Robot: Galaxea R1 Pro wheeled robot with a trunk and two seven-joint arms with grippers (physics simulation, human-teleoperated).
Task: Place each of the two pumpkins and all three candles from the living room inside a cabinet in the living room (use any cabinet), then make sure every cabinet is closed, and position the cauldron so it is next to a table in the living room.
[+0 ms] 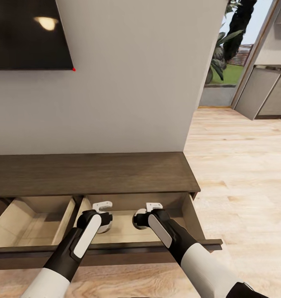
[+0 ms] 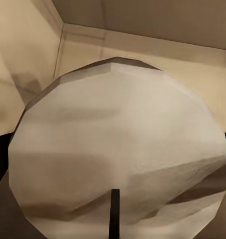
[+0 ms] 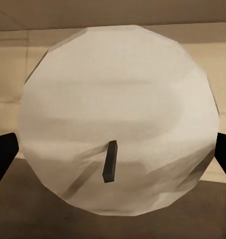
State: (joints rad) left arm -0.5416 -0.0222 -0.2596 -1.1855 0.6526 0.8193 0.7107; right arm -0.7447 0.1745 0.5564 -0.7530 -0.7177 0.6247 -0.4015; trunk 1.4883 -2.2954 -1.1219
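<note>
here each arm's jaws pinch a faceted white candle (image 2: pixel 117 149) (image 3: pixel 117 119) inside the beige-lined cabinet (image 1: pixel 90 174) drawer.

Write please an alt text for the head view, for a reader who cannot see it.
Both arms reach into the open right drawer of a low dark-brown cabinet, each pincer (left, right) around a pale round candle. A second drawer stands open.

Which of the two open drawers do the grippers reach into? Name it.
The right-hand drawer, at the cabinet's right end: the left gripper and right gripper are inside it, each gripping a white candle.
</note>
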